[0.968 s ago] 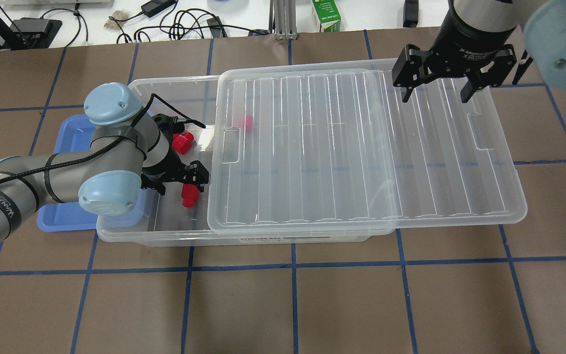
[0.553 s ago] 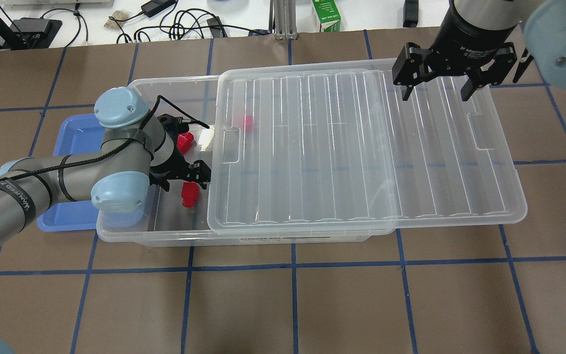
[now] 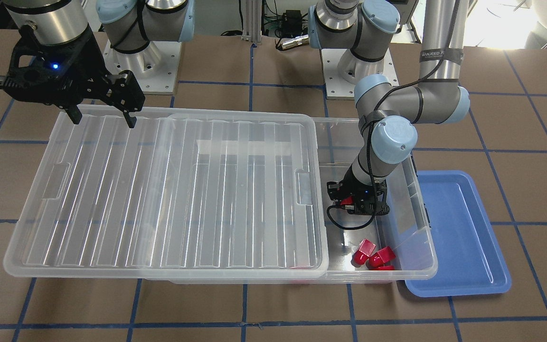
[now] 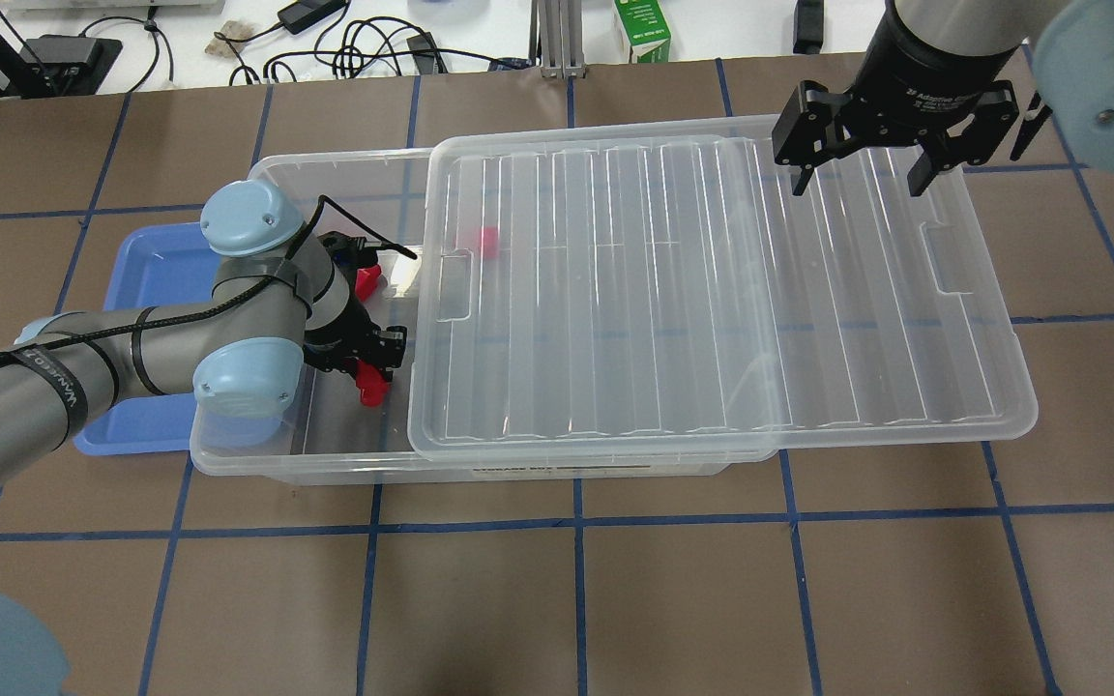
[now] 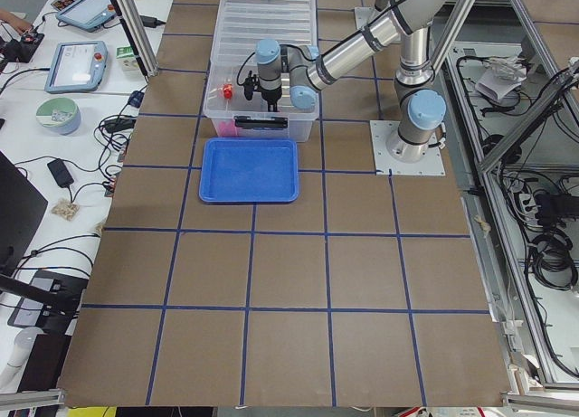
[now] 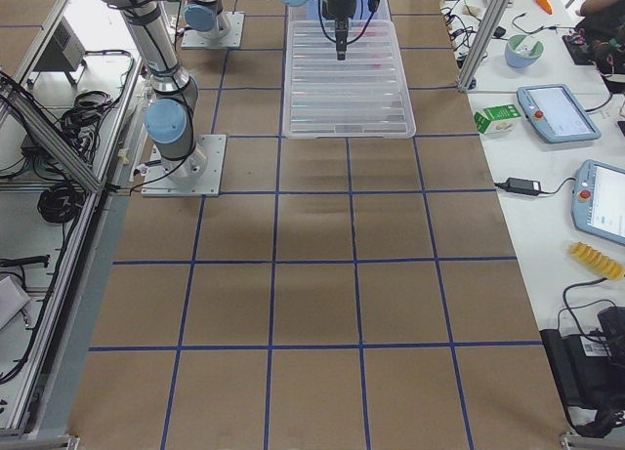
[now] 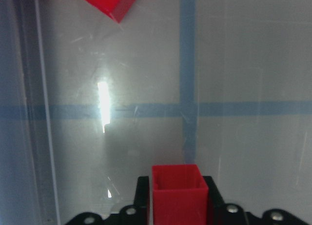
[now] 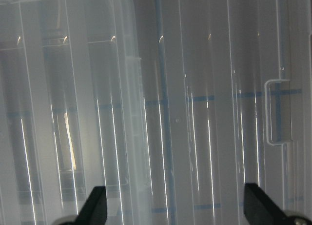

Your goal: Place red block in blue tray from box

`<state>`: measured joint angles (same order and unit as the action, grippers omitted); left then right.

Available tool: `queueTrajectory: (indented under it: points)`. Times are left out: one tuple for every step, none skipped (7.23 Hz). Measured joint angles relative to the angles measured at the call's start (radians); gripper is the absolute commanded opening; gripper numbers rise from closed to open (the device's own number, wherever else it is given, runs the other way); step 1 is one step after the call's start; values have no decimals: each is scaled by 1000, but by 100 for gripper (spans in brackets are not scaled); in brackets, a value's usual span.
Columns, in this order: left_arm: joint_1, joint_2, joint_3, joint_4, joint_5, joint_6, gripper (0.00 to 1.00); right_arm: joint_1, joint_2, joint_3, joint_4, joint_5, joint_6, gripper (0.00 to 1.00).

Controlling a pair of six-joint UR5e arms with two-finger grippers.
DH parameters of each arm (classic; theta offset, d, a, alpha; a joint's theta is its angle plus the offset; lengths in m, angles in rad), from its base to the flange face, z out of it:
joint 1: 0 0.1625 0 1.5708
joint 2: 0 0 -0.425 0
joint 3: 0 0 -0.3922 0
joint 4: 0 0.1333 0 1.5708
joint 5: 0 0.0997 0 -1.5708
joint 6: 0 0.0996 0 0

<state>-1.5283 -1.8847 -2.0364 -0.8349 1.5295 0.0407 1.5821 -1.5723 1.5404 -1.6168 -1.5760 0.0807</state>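
The box [image 4: 325, 464] is a large clear bin whose ribbed lid [image 4: 712, 290] is slid to the right, leaving its left end open. My left gripper [image 4: 370, 362] reaches down into that open end and is shut on a red block [image 7: 178, 193], which sits square between the fingers near the box floor. Three more red blocks [image 3: 363, 251] lie loose at the box's far corner, and another [image 4: 488, 242] shows through the lid. The blue tray [image 4: 146, 271] lies against the box's left end, partly under my left arm. My right gripper [image 4: 857, 188] is open above the lid's far right part.
The box wall [image 3: 411, 190] stands between the left gripper and the blue tray [image 3: 463, 237]. The lid's edge [image 4: 422, 319] lies just right of the left gripper. Cables, a green carton [image 4: 642, 29] and tablets sit on the bench beyond the table.
My left arm has swung further into the box and its fingers have closed on the red block they were straddling. The right gripper has stayed nearly in place.
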Motion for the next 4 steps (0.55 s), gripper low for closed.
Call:
queueTrajectory:
  points:
    - [2,15,8,-6,1,-1,1,0,0,0,0,1,0,100]
    - [4,40,29,-34,0,-2,2,-1,0,-2,-1,2,0,100]
    - [5,70,78,-108,-1,-3,2,-2,0,-1,-1,3,0,100]
    - [7,98,170,-235,-1,-4,2,-2,0,0,-1,4,0,100]
